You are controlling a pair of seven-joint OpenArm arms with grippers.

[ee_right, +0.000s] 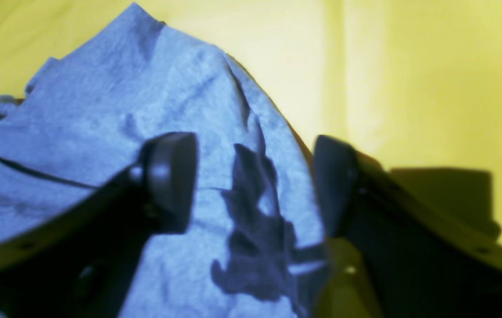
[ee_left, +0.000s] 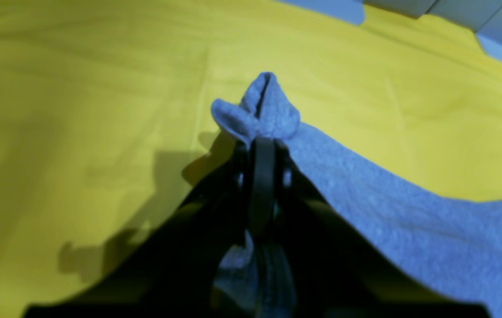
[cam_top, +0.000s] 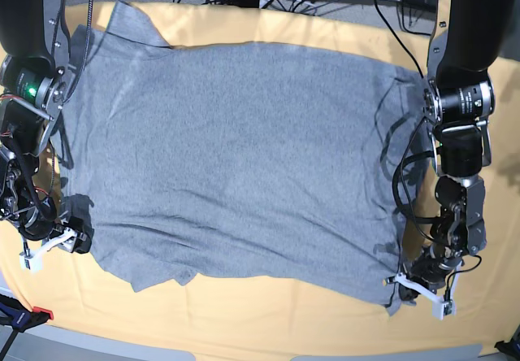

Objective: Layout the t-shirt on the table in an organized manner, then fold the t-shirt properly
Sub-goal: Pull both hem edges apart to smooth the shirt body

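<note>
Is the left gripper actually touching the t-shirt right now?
Touching. The left wrist view shows the left gripper shut on a pinched corner of the t-shirt, with fabric bunched up past its fingertips.

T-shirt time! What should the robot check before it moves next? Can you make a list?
1. Left gripper pinching the t-shirt corner: ok, shut on a bunched tip.
2. Right gripper holding cloth: not ok, open, fabric only lies between the fingers.
3. T-shirt spread flat: mostly ok, near corners wrinkled.
4. T-shirt fully on the table: ok.
5. Lettering side up: not ok in the base view, plain grey shows.
</note>
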